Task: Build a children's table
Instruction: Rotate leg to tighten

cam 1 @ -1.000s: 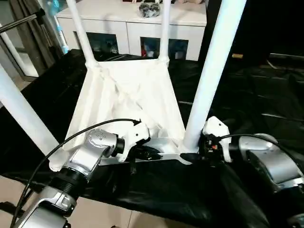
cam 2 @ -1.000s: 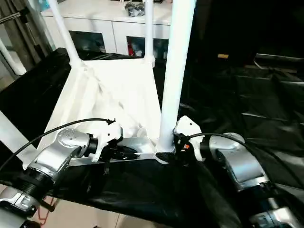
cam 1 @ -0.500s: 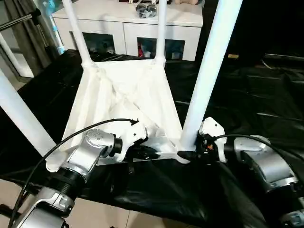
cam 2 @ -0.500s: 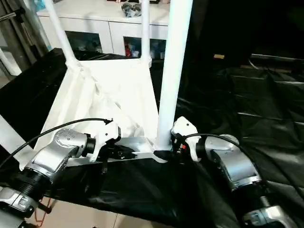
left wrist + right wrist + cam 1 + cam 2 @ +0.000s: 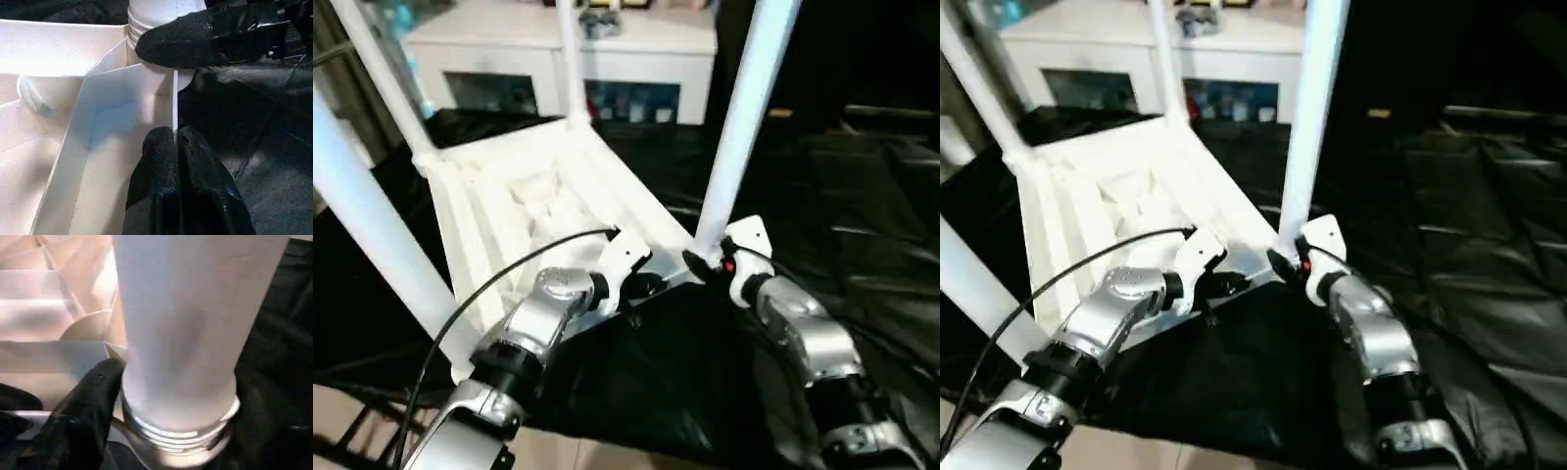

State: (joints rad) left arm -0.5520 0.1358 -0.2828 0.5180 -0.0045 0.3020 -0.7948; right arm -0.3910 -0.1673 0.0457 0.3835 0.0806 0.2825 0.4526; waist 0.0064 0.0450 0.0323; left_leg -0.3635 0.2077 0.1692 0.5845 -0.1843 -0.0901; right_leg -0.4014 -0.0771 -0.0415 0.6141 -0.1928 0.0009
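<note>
The left gripper (image 5: 175,147) pinches the tabletop (image 5: 538,186) rim. Just beside it, the right gripper (image 5: 700,262) hugs the upright leg (image 5: 741,117) at its corner socket.

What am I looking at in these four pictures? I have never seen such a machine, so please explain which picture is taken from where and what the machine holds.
This is a humanoid robot with two silver arms. It is building a children's table. The two wide pictures come from a pair of cameras on its head, looking down over its forearms. The two close pictures come from a camera on each wrist.

The white tabletop lies upside down, ribbed side up, on a surface covered with black sheeting. Four white legs stand up from its corner sockets. Behind it is a white cabinet with glass doors.

The left gripper has its jaws pinched on the tabletop's thin rim. The right gripper has its jaws around the base of the near right leg, just above the threaded part where it enters the socket.
</note>
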